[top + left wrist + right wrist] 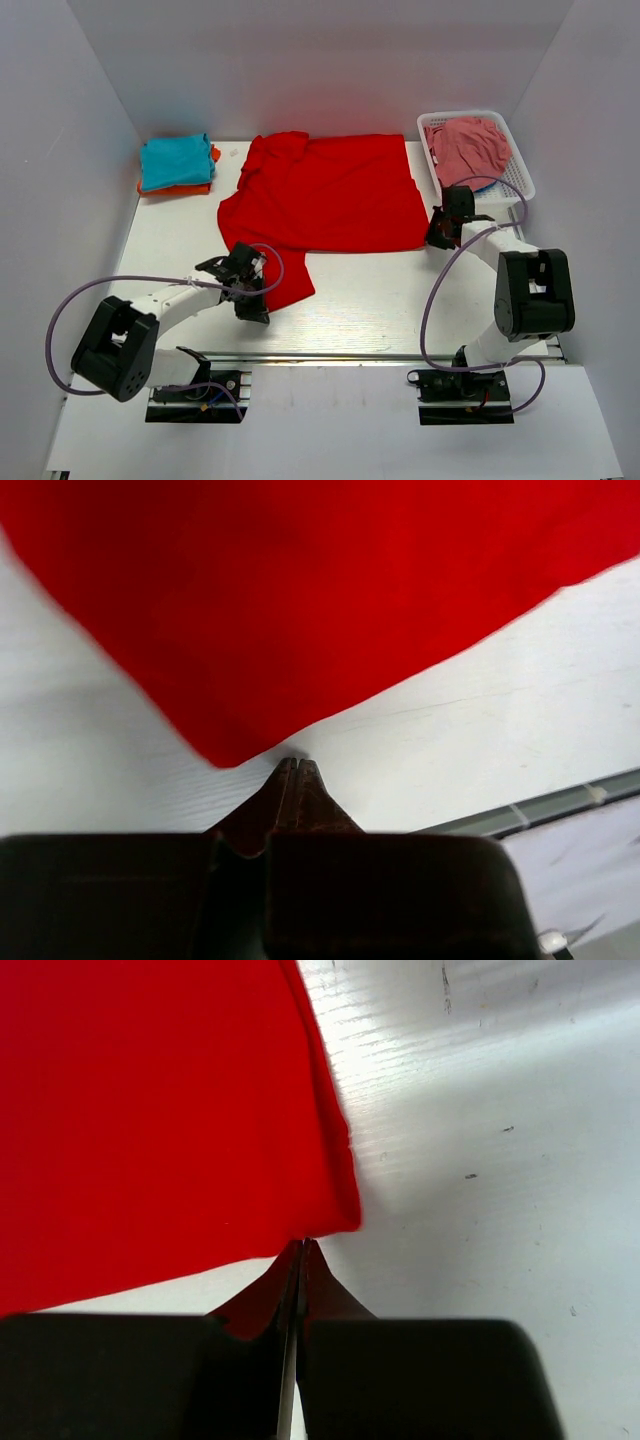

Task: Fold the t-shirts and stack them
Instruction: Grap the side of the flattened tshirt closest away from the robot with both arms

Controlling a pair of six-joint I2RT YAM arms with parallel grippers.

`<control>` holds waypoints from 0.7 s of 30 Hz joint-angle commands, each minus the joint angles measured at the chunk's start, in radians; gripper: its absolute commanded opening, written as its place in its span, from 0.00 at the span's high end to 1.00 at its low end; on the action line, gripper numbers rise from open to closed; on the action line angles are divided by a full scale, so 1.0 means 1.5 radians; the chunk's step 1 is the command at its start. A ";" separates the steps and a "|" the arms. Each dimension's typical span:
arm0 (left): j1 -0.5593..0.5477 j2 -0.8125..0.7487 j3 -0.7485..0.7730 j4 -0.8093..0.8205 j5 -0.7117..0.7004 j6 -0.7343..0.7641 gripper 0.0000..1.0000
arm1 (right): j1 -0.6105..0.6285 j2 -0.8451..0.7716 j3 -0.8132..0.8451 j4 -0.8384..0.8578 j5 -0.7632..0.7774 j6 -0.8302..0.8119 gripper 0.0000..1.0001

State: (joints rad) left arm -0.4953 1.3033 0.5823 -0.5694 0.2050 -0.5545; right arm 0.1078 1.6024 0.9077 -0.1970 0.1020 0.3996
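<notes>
The bright red t-shirt lies spread out in the middle of the table, one sleeve hanging toward the near left. My left gripper is shut and empty. In the left wrist view its tips sit just short of a corner of the red shirt, with bare table between. My right gripper is shut at the shirt's near right corner. In the right wrist view its tips touch the hem of the red shirt, with no cloth visibly between them. The folded teal shirt lies on the orange one at the far left.
A white basket stands at the far right, holding a pink cloth just behind my right arm. White walls close in the table on three sides. A metal rail runs along the near edge.
</notes>
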 commanded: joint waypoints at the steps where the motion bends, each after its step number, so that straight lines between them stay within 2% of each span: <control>1: -0.002 -0.028 -0.009 -0.069 -0.077 -0.017 1.00 | -0.003 -0.026 0.054 -0.062 -0.007 -0.008 1.00; 6: -0.002 -0.059 0.007 -0.157 -0.093 -0.071 1.00 | -0.009 -0.025 0.154 -0.191 0.039 -0.009 1.00; 8: -0.002 -0.065 0.007 -0.157 -0.093 -0.077 1.00 | -0.015 -0.021 0.194 -0.230 0.054 -0.019 1.00; 12: -0.002 -0.065 0.007 -0.149 -0.086 -0.070 1.00 | -0.014 0.007 0.201 -0.230 0.017 -0.061 1.00; 14: -0.002 -0.059 0.032 -0.142 -0.063 -0.064 0.97 | -0.012 0.018 0.171 -0.199 -0.024 -0.068 0.95; 15: -0.002 -0.059 0.038 -0.133 -0.054 -0.052 0.79 | -0.014 0.021 0.161 -0.174 -0.033 -0.083 0.91; 16: -0.002 -0.072 0.046 -0.117 -0.046 -0.052 0.28 | -0.015 0.023 0.151 -0.166 -0.044 -0.081 0.79; 17: -0.002 -0.080 0.046 -0.110 -0.039 -0.052 0.04 | -0.015 0.025 0.136 -0.161 -0.046 -0.083 0.76; 18: -0.002 -0.090 0.052 -0.101 -0.032 -0.043 0.00 | -0.014 0.029 0.131 -0.141 -0.045 -0.091 0.70; 19: -0.002 -0.098 0.061 -0.101 -0.032 -0.042 0.00 | -0.013 0.031 0.128 -0.136 -0.047 -0.092 0.48; 20: -0.002 -0.113 0.061 -0.093 -0.032 -0.042 0.00 | -0.015 0.031 0.117 -0.130 -0.053 -0.092 0.21; 21: -0.002 -0.120 0.061 -0.093 -0.032 -0.036 0.00 | -0.013 0.032 0.112 -0.107 -0.059 -0.094 0.10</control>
State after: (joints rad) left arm -0.4953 1.1866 0.6342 -0.7506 0.1276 -0.6296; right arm 0.0902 1.6474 1.0943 -0.4355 0.0559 0.2939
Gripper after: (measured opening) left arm 0.992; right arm 0.804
